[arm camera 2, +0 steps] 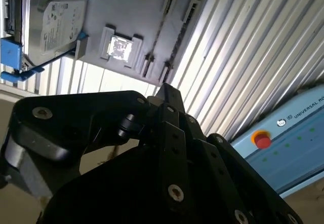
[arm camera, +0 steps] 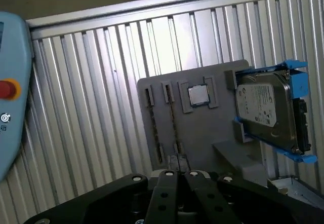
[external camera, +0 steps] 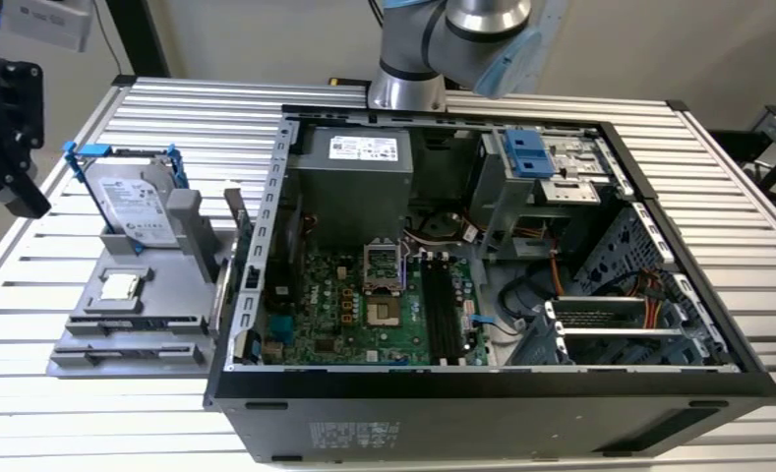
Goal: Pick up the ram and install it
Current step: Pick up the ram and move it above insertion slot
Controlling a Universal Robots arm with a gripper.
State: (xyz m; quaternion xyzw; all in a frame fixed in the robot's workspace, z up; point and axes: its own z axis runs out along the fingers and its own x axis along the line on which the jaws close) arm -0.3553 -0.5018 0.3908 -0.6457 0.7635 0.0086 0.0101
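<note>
Ram (arm camera: 173, 125) on edge in holder (arm camera: 202, 127) slot, apart frm claw (arm camera: 178, 172).

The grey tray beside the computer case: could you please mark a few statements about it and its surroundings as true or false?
1. The hard drive in its blue frame stands on edge on the tray. True.
2. A square processor chip lies flat on the tray. True.
3. The computer case has its side closed. False: it is open, with the motherboard showing.
4. The tray rests on a wooden table. False: the table is ribbed metal.
5. The gripper grips the hard drive. False: in the first wrist view the gripper is apart from the drive and holds nothing.
</note>
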